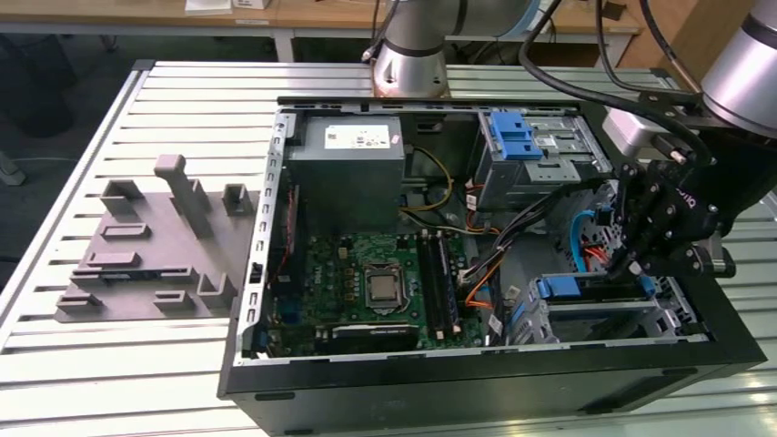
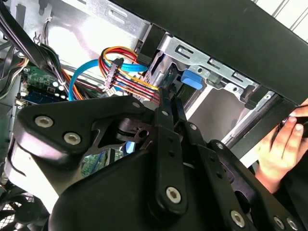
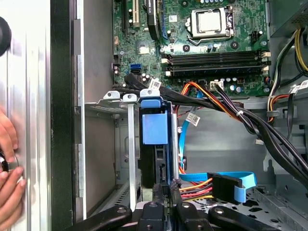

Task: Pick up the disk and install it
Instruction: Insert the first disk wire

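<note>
Open computer case (image 1: 486, 373) lying on its side on a slatted tabletop (image 1: 182, 364), seen in the exterior view; the claw (image 1: 640, 264) hangs inside the case at the right of the frame, above the drive cage. In the first wrist view the disk (image 3: 155, 144) stands on edge in the drive cage (image 3: 111, 103), left of centre, its blue bracket tab (image 3: 155, 126) facing the camera and the dark drive body below it. The claw (image 3: 166, 192) sits at the bottom centre of that frame with its two fingers drawn together, tips just beside the disk's lower edge; whether they pinch any part of it cannot be told.

Handling, as judged: the disk is a rigid, fairly heavy metal block, smooth on its faces and sensitive to knocks; the plastic bracket is the springier part, so the firm hold is across the bracket's edges, not the tab alone.

Obstructions: a blue flat cable (image 3: 226, 180) and an orange-red wire bundle (image 3: 197, 190) cross just beside the claw; black cables (image 3: 260, 130) run at the right. A person's hands are over the tabletop outside the case at the lower left. The motherboard (image 1: 377, 291) lies well apart, at the top of the frame.
</note>
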Tool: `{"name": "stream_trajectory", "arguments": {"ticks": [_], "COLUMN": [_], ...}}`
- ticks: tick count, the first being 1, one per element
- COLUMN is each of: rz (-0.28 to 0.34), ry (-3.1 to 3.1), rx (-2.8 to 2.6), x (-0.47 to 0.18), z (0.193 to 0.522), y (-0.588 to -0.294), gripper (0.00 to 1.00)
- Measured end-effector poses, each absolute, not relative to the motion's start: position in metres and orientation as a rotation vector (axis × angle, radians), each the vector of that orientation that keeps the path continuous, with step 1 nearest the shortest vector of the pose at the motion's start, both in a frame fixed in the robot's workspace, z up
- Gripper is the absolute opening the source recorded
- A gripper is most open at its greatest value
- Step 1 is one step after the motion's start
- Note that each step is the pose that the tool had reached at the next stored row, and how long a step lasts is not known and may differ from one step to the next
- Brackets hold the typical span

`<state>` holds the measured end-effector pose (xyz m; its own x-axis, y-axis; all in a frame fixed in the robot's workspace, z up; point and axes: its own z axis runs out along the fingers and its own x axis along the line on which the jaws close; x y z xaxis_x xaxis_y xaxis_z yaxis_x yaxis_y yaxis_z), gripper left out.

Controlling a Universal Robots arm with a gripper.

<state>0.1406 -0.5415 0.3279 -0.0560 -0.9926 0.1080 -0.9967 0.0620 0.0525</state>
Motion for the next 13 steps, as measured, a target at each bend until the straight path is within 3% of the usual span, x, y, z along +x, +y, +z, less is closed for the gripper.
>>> {"name": "stream_trajectory", "arguments": {"ticks": [4, 5, 13], "rz": [0.054, 0.054, 0.054], "ry": [-2.202, -2.202, -2.202], "rx": [2.076, 2.076, 2.076], "x": [0.141, 0.141, 0.141], "z": [0.328, 0.328, 0.340], "y": [-0.541, -0.541, -0.541], "gripper": [0.18, 0.24, 0.24]}}
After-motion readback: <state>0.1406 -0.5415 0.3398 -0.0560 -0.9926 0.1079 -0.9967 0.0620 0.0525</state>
